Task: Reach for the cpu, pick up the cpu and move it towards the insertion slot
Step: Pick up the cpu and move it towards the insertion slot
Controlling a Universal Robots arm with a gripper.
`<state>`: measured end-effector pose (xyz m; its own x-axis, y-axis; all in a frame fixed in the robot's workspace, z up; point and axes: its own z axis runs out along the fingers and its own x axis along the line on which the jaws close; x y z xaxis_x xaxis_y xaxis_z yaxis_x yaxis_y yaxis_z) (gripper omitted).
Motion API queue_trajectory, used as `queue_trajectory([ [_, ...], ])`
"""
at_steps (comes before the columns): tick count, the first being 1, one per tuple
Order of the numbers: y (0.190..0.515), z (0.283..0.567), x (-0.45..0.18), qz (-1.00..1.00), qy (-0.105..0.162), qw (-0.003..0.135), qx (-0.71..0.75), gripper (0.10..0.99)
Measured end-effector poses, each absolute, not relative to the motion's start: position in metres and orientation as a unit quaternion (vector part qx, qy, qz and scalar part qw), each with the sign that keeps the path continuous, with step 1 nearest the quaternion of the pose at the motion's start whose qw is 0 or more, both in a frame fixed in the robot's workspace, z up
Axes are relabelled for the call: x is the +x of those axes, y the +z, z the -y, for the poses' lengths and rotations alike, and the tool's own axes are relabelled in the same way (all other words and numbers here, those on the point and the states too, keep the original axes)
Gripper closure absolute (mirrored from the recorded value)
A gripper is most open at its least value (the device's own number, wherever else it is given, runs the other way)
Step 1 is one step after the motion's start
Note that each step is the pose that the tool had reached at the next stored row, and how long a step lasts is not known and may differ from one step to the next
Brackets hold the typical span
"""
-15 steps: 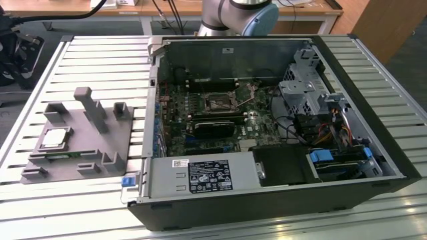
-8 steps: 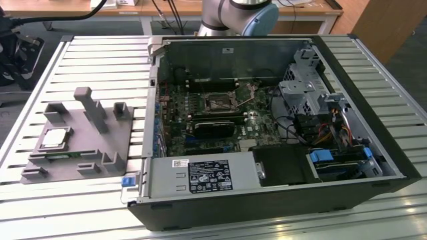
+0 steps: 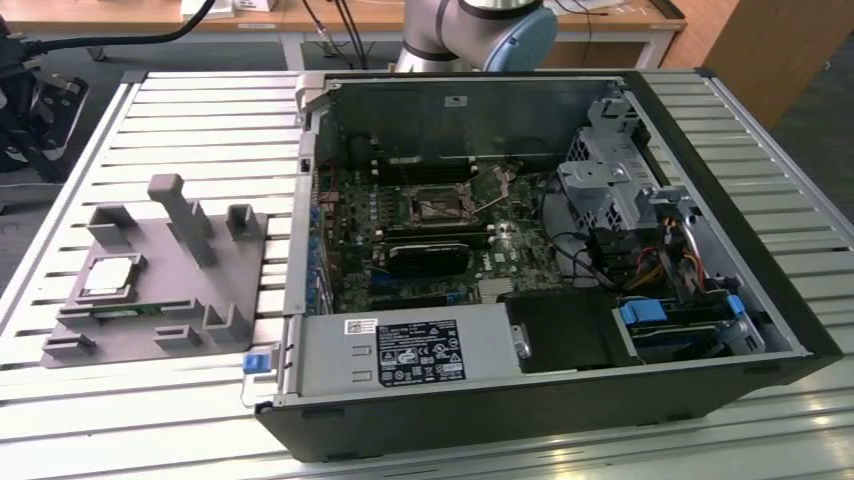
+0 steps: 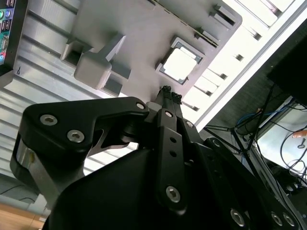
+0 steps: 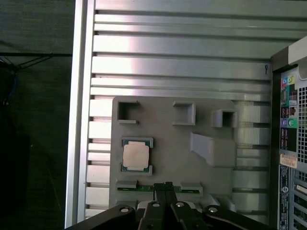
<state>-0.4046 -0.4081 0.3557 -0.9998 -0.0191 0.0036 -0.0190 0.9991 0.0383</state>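
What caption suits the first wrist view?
Shut fingers hovering over the grey plastic fixture, near the small silvery square cpu.

A slatted aluminium table (image 3: 160, 110) spans the scene, its ribs catching bright light. Beyond its far edge, wooden desks (image 3: 627, 20) with pale metal legs stand on a dark grey floor (image 3: 240, 55). A wooden cabinet (image 3: 767, 50) stands past the far corner at the exterior view's right. In the second wrist view, loose cables (image 4: 273, 115) lie below one edge.
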Motion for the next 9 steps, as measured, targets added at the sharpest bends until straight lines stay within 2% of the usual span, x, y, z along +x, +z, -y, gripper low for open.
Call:
queue_trajectory([
  [9, 0.3532, 0.4081, -0.4058, 1.0, -0.019, 0.003, 0.01, 0.98],
])
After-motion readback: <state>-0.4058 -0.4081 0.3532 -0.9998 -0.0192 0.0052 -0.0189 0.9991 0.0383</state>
